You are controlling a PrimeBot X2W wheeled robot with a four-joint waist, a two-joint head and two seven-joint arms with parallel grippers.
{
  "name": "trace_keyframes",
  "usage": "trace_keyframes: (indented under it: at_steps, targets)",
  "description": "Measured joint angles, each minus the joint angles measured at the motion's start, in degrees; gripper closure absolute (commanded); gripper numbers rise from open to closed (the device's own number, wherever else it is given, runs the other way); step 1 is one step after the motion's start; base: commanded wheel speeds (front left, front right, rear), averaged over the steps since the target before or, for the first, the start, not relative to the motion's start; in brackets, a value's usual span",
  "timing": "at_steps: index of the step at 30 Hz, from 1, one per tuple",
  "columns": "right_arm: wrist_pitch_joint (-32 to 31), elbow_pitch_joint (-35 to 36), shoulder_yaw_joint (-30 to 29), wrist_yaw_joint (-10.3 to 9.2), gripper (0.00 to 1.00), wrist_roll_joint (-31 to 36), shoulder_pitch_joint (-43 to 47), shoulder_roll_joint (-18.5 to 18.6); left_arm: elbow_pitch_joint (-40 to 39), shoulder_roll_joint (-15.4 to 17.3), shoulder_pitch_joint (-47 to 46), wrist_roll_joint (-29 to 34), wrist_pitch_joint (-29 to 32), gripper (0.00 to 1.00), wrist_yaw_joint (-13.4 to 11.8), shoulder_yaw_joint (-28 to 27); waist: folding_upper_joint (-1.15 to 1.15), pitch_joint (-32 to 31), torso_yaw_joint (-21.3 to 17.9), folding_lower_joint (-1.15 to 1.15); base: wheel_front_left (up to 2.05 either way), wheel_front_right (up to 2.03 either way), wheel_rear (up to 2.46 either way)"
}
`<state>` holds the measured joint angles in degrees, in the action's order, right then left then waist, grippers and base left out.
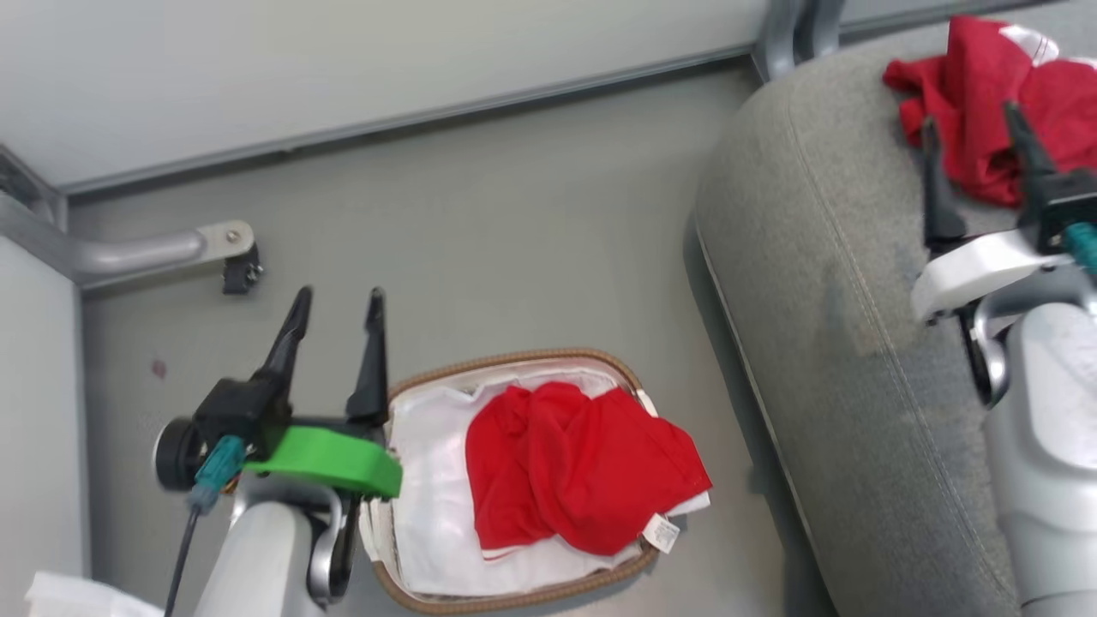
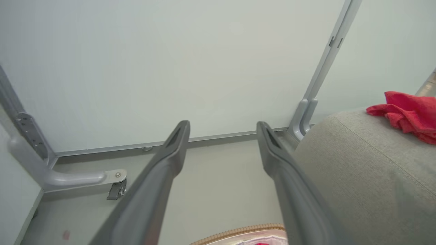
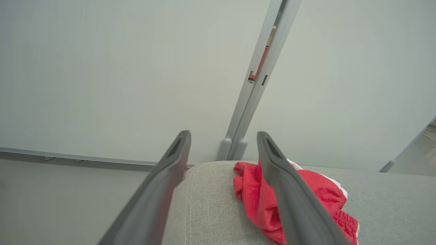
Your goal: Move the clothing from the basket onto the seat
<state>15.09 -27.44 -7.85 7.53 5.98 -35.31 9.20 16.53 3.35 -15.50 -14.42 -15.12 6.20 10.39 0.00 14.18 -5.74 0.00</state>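
Note:
One red garment [image 1: 578,463] lies crumpled in the basket [image 1: 514,600], spilling over its right rim, a white care label at its lower edge. A second red garment [image 1: 986,94] rests on the grey seat [image 1: 823,274] at the upper right; it also appears in the right wrist view [image 3: 252,194] and the left wrist view [image 2: 408,112]. My right gripper [image 1: 973,124] hovers open just above that garment, nothing between its fingers. My left gripper [image 1: 336,296] is open over the floor, left of the basket and empty.
Pale wall panels with grey metal frames close off the far side. A metal foot bracket [image 1: 163,250] juts onto the floor at the left. Bare grey floor [image 1: 531,231] lies between basket and wall. A white object [image 1: 60,596] pokes in at the bottom left corner.

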Motion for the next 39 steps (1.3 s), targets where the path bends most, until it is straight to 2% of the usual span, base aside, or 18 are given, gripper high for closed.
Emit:
trace_keyframes:
  at_steps: [5,13,19,25,29,39]
  targets:
    - [0.0,0.21,2.21,0.0,0.0,-1.1,4.1,-2.56,0.87,-0.22,4.37,-0.51,-0.01,0.0,-0.24,-4.66,0.0,-3.86,1.55,0.0,0.0,0.0,0.0]
    - [0.01,2.93,3.57,0.0,0.0,-3.61,13.27,-5.55,1.88,-0.42,10.9,-1.64,-0.01,0.0,-0.22,-7.91,0.0,-8.99,4.48,0.0,0.0,0.0,0.0]
    - [0.0,4.59,4.48,0.0,0.0,-4.58,20.74,-6.27,2.33,-0.46,13.08,-3.3,0.0,0.0,-0.69,-7.21,0.0,-11.03,5.97,0.0,0.0,0.0,0.0]
    - [0.0,6.3,6.92,0.0,0.0,-10.24,25.24,-6.39,2.32,-0.47,14.09,-4.02,-0.01,0.0,-1.36,-6.91,0.0,-11.77,5.79,0.0,0.0,0.0,0.0]
    - [0.0,6.45,8.73,0.0,0.0,-10.48,26.61,-6.46,2.36,-0.48,14.8,-4.3,0.0,0.0,-1.47,-6.78,0.0,-12.07,4.94,0.0,0.0,0.0,0.0]
    - [0.0,6.25,8.99,0.0,0.0,-10.46,26.65,-6.41,3.0,-0.51,14.96,-4.64,0.0,0.0,-1.47,-6.36,0.0,-13.04,4.43,0.0,0.0,0.0,0.0]
